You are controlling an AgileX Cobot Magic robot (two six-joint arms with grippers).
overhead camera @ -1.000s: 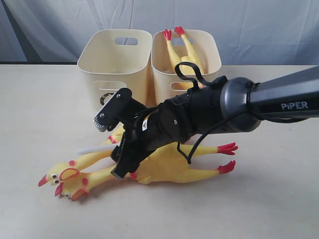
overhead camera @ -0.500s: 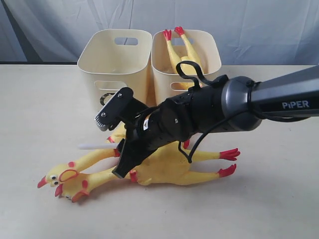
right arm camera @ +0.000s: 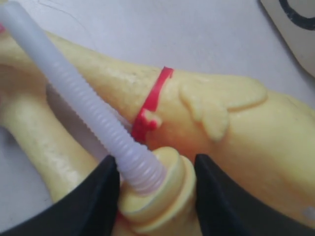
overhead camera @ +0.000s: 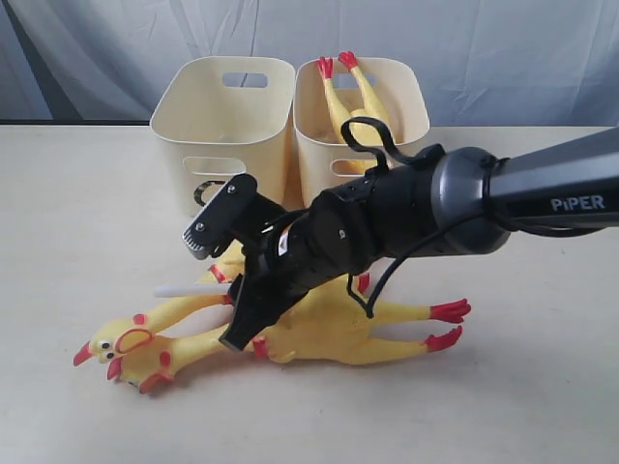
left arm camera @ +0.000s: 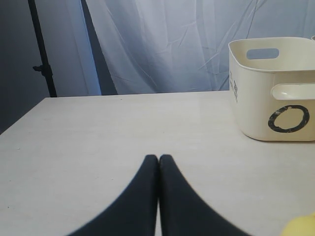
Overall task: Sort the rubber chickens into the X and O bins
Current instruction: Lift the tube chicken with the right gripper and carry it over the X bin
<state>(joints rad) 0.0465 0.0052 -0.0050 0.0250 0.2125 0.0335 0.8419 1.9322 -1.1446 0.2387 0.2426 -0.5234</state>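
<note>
Exterior view: yellow long-necked rubber chickens (overhead camera: 329, 333) lie heaped on the pale table (overhead camera: 77, 213), two heads left, red feet right, long axes crosswise. Right gripper (right arm camera: 153, 169), nearer, pinches a yellow collared piece with a white ribbed tube (right arm camera: 74, 93) sticking out; left gripper (left arm camera: 158, 160) fingers pressed together. Two cream plastic bins (overhead camera: 222, 68); right holds one chicken.
</note>
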